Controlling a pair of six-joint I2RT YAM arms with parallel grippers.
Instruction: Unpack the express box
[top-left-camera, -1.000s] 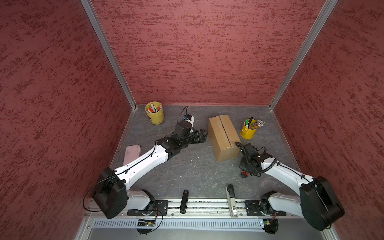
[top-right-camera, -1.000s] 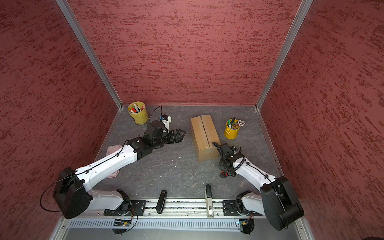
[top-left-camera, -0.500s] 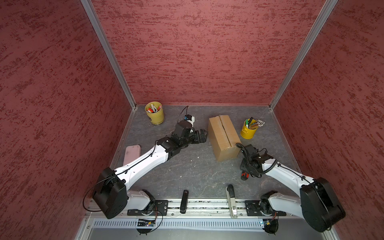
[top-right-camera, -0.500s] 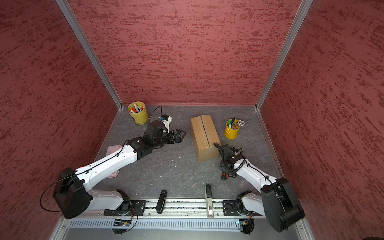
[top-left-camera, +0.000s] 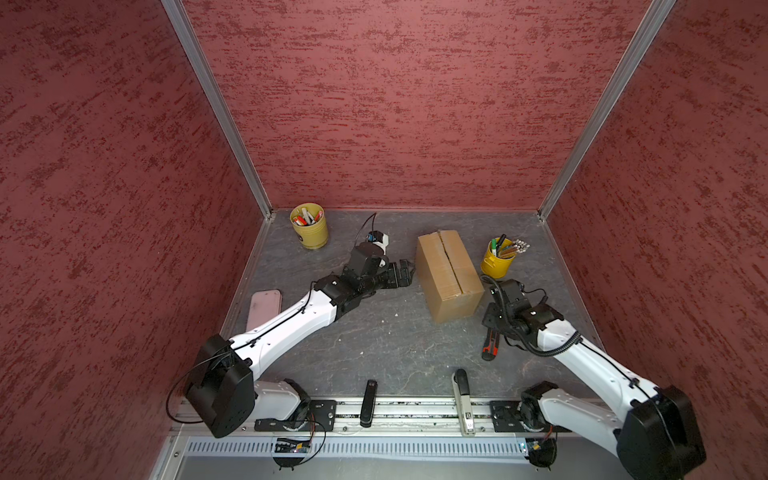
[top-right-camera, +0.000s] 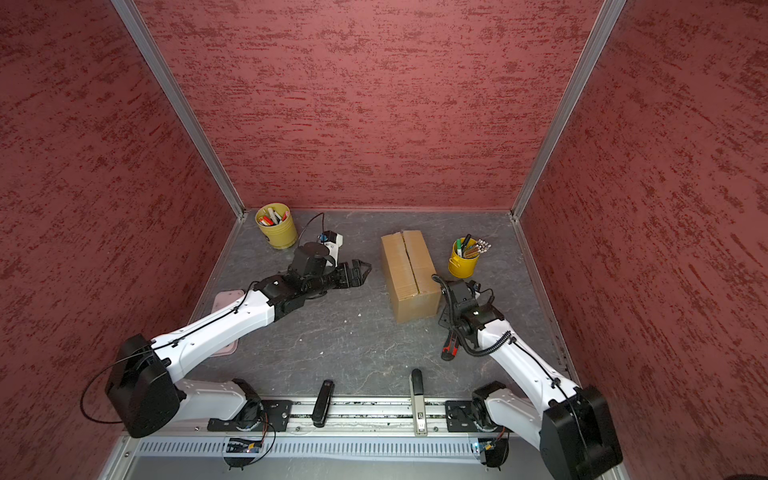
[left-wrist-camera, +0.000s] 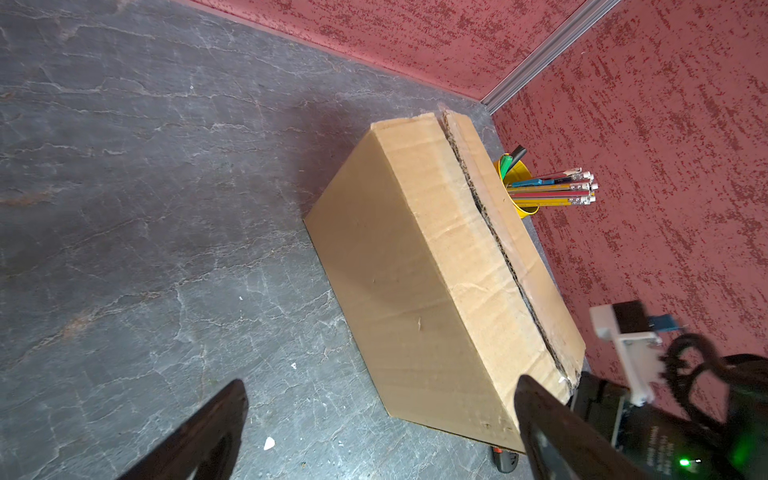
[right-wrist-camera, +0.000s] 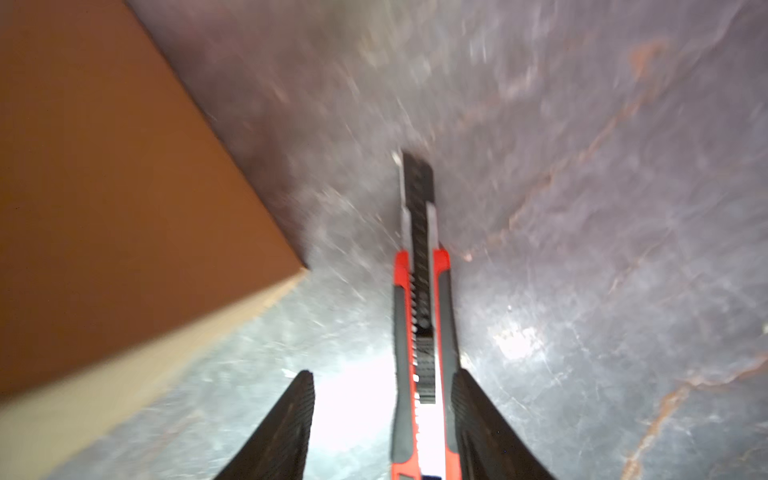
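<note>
Below the right gripper (right-wrist-camera: 382, 376): utility knife (right-wrist-camera: 419, 316) flat on the table (right-wrist-camera: 582, 249), jaws apart, no clamp, handle clear of the fingers. Just beside that hand: express box (right-wrist-camera: 124, 187), flaps down, seam looks split. Past the box: left gripper (left-wrist-camera: 380, 380), spread wide, empty, facing its long side. Risk: a left shove slides the box into the yellow pen cup (top-left-camera: 496, 266) behind it.

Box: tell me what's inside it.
Nothing inside shows. The box has its top flaps closed; the seam gapes slightly, showing only corrugated edges and shadow. Any contents are covered.
</note>
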